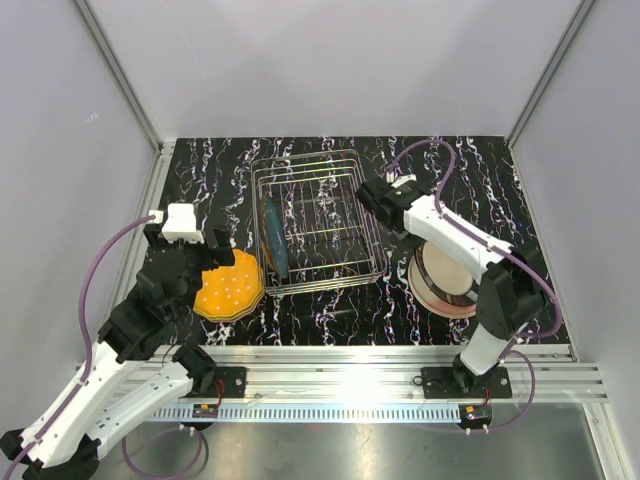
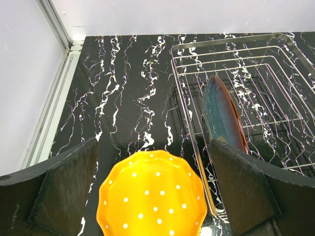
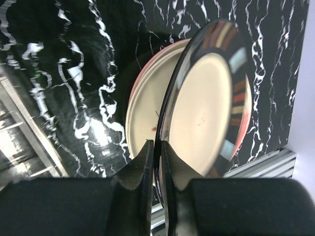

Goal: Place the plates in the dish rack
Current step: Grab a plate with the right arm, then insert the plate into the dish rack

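Right claw (image 3: 157,146) nipped on the striped plate (image 3: 206,108); left claw (image 2: 152,142) wide.
You hold the striped plate by its rim, on edge over the pink plate (image 3: 142,108). Your left claw gapes above the orange plate (image 2: 152,196). A blue plate (image 1: 275,240) stands in the rack (image 1: 330,165).

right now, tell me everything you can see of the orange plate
The orange plate is round and glossy, with white dots and a scalloped rim. It lies flat on the black marbled table, just left of the dish rack. The left gripper is above it, open fingers either side, no contact visible.
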Controlling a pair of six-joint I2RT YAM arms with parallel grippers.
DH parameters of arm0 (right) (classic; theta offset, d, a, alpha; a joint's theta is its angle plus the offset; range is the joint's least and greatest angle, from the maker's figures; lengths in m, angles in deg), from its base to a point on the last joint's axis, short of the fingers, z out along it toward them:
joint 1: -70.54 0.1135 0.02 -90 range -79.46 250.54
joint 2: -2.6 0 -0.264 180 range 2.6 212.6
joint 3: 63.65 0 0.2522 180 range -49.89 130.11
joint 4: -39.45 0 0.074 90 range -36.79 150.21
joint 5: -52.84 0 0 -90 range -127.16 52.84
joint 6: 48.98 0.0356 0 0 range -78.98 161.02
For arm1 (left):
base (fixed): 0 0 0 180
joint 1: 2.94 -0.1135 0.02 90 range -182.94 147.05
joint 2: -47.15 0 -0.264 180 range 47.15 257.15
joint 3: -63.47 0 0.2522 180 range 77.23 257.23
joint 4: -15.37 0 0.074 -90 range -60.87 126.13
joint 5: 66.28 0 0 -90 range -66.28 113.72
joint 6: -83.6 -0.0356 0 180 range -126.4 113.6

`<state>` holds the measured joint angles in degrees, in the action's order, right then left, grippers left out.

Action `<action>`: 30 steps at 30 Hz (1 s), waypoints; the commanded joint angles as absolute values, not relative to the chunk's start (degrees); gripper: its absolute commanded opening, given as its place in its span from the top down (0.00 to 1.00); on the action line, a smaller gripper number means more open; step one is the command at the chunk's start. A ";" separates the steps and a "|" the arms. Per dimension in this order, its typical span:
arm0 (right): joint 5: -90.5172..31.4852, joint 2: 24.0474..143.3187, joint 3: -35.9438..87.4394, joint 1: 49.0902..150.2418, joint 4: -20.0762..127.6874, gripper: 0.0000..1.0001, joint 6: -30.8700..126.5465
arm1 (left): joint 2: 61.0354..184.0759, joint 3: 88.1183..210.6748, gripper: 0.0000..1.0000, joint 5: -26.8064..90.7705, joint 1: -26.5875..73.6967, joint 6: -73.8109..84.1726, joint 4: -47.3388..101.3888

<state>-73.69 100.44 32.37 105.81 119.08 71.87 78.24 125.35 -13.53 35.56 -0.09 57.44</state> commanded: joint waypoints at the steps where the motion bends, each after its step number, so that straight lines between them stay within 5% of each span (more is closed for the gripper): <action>1: -76.61 96.03 37.30 108.85 121.76 1.00 72.31 | 78.09 124.69 0.01 -13.02 35.46 0.55 53.74; 16: -85.94 92.34 47.05 116.33 127.65 1.00 73.72 | 78.70 124.42 0.01 -13.02 35.55 0.63 53.47; 30: -78.03 76.26 38.36 116.33 108.68 1.00 68.54 | 78.97 123.81 0.01 -13.81 35.46 0.63 52.95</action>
